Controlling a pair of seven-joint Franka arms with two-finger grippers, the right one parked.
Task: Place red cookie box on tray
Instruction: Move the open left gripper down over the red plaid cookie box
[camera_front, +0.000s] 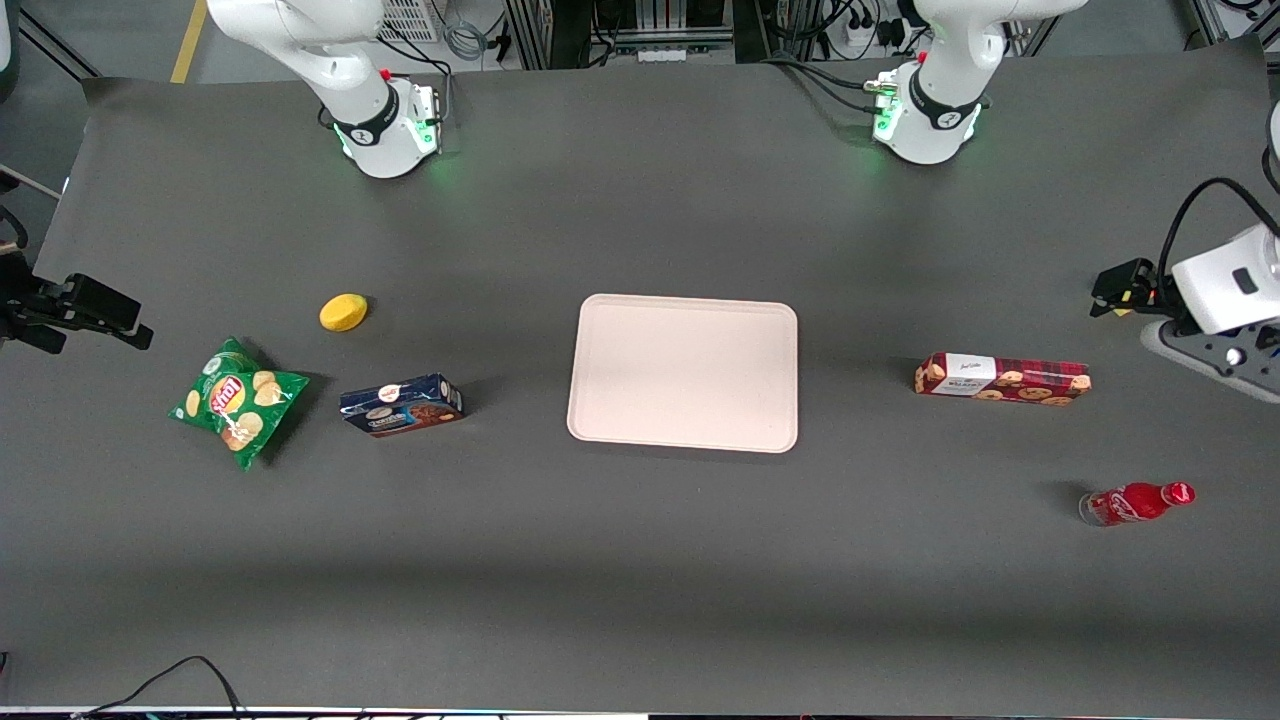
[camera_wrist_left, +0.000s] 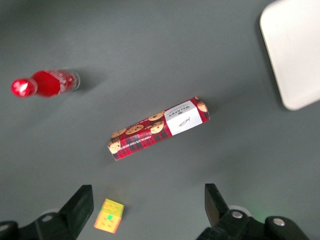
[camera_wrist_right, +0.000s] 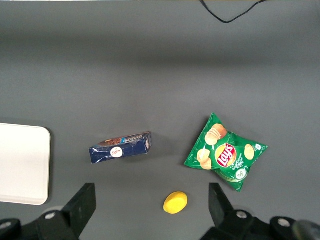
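The red cookie box (camera_front: 1002, 378) lies flat on the dark table toward the working arm's end, well apart from the tray (camera_front: 683, 372). In the left wrist view the red cookie box (camera_wrist_left: 159, 128) shows its plaid side, white label and cookie pictures, with a corner of the tray (camera_wrist_left: 295, 50) also in sight. My left gripper (camera_front: 1120, 290) hovers above the table, a little farther from the front camera than the box and nearer the table's end. The gripper (camera_wrist_left: 149, 207) is open and empty, its fingers wide apart. The tray is bare.
A red bottle (camera_front: 1137, 502) lies on its side nearer the front camera than the box. A small yellow cube (camera_wrist_left: 109, 215) sits under my gripper. Toward the parked arm's end lie a dark blue cookie box (camera_front: 401, 405), a green chips bag (camera_front: 238, 400) and a yellow round object (camera_front: 343, 312).
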